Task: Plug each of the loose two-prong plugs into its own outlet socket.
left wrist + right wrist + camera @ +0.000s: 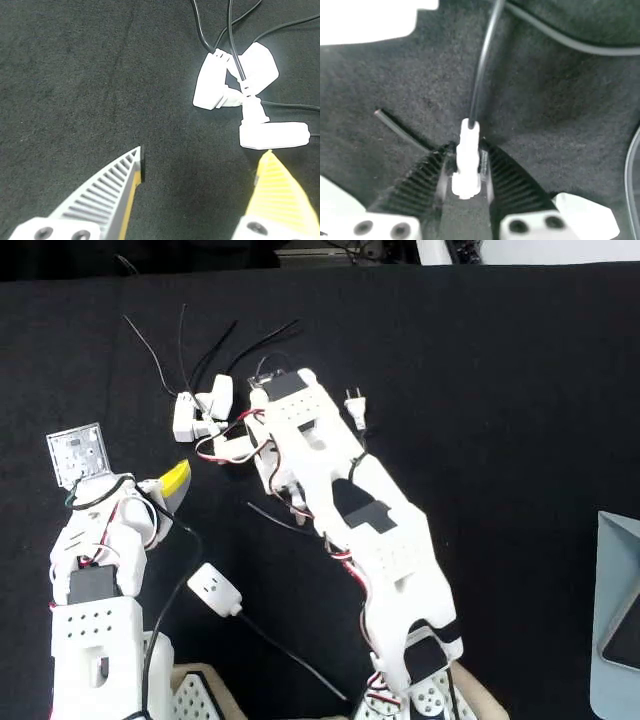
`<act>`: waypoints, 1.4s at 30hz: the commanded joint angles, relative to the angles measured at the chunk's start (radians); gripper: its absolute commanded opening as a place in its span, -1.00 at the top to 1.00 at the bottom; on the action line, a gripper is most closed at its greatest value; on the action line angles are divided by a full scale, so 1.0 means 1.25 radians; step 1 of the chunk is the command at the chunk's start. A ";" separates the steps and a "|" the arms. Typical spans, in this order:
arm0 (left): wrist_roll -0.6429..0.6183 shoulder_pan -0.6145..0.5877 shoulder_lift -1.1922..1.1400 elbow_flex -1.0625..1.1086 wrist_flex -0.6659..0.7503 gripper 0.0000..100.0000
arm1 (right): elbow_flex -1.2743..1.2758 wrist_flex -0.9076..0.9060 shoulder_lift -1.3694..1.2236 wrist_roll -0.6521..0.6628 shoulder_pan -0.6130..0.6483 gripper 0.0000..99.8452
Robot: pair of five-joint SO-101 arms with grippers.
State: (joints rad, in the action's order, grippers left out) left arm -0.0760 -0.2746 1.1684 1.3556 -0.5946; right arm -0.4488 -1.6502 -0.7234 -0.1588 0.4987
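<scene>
My right gripper point(466, 150) is shut on a small white two-prong plug point(467, 167), whose black cable point(482, 65) runs away over the black cloth. In the high view that arm bends down near the table's middle point(288, 495). A second loose plug point(355, 406) lies just beyond it to the right. Two white outlet sockets point(235, 82) sit together with a third point(272, 135) beside them, close ahead of my left gripper point(202, 152). That gripper is open, holds nothing, and shows one yellow finger point(176, 478). Another white socket point(213, 590) lies on its cable nearer the arm bases.
Thin black cables point(200, 350) fan out behind the socket cluster. A small square white plate point(78, 454) at the left is mounted on my left arm. A grey tray point(612, 620) stands at the right edge. Black cloth point(500, 390) covers the table.
</scene>
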 commanded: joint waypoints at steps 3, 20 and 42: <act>0.000 0.001 0.007 -0.006 0.018 0.30 | -0.019 -0.009 0.006 -0.010 -0.009 0.88; 0.000 0.001 0.007 -0.006 0.018 0.30 | -0.017 -0.007 -0.020 -0.011 -0.007 0.85; 0.000 0.002 0.007 -0.006 0.018 0.30 | -0.021 -0.014 0.018 -0.011 -0.001 0.85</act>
State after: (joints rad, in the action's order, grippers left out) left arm -0.0760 -0.2746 1.1684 1.3556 -0.5946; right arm -0.4488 -1.6502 -0.7802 -0.1619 0.4971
